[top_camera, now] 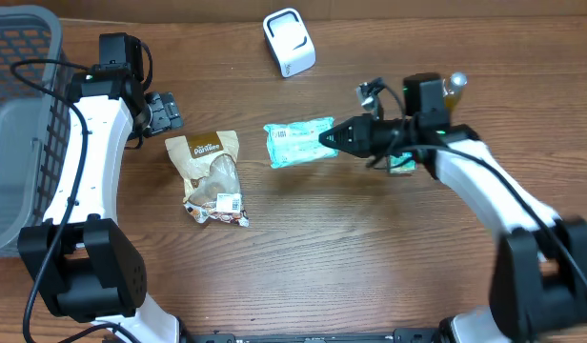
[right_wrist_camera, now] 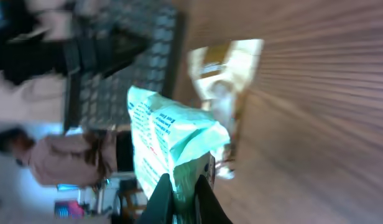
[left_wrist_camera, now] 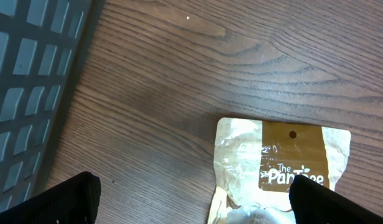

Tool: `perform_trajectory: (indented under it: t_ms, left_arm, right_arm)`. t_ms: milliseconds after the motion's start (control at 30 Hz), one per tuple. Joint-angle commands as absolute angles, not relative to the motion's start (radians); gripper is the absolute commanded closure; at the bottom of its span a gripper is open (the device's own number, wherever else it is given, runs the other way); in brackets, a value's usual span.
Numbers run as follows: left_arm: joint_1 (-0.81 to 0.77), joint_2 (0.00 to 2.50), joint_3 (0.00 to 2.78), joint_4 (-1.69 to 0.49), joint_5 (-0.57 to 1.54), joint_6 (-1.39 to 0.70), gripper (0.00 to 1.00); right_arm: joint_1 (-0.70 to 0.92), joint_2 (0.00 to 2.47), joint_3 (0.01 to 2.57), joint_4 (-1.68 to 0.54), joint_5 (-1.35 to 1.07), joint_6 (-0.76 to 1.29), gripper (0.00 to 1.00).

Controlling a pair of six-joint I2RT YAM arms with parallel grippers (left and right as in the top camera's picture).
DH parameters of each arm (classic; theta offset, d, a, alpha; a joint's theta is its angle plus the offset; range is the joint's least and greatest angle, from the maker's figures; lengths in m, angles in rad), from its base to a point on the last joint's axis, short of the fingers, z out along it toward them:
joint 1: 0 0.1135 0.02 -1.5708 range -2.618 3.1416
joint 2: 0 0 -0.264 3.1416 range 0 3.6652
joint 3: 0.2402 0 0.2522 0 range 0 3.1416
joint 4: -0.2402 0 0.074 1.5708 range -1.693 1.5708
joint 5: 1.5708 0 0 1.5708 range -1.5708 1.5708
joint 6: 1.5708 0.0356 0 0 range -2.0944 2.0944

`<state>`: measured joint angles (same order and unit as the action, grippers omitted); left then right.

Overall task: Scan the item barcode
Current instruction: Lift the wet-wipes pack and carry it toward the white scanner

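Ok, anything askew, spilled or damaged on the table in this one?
Nothing stands out. The teal packet is pinched at one edge by the right fingers, as expected for scanning. The brown snack bag lies on the table, slightly crumpled at its lower end, but I see nothing torn or spilled.

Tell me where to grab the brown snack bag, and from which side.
Grip the flat brown header of the snack bag, coming from its top edge, where the open left gripper hovers. The bag lies flat; the header is thin and smooth, while the lower part bulges and crumples. This likely leaves the white label uncovered.
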<state>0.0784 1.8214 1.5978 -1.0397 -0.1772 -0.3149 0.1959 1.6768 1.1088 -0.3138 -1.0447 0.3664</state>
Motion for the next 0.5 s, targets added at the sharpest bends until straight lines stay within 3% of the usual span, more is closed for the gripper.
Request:
perform_trajectory:
  t_ms: [0,467]
  left_arm:
    - [0.071,1.805,1.606,-1.039,-0.191,-0.311,0.0]
    - [0.071,1.805,1.606,-1.039,-0.19,-0.311,0.0]
  right_arm:
    - [0.173,1.536,1.113,-0.412,-1.102,0.207,0.96]
    - [0.156,1.234,1.113,-0.826,-0.958,0.121,0.96]
